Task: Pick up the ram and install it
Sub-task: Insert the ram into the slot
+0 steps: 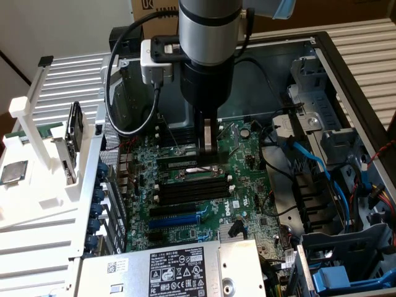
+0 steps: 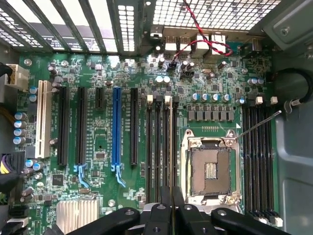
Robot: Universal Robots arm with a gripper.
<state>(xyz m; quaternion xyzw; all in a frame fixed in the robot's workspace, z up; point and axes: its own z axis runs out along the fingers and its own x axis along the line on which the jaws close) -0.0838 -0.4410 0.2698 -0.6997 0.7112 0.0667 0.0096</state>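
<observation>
The ram (image 1: 74, 133) looks like a thin green stick held in my gripper, inside the computer case. My gripper (image 1: 209, 150) hangs over the motherboard (image 1: 235, 204) and above the black memory slots (image 1: 192, 185). Its two fingers are close together, shut, with the ram between them. In the wrist view the gripper (image 2: 171, 192) points down just beside the four black memory slots (image 2: 161, 147), which lie bare next to the open processor socket (image 2: 210, 169).
A square silver processor chip (image 1: 13, 173) lies on the white rack. A power supply (image 1: 179, 272) with a label sits at the case's near edge. A drive cage with blue cables (image 1: 322, 167) fills the exterior view's right. A blue slot (image 2: 116, 127) and black card slots flank the memory slots.
</observation>
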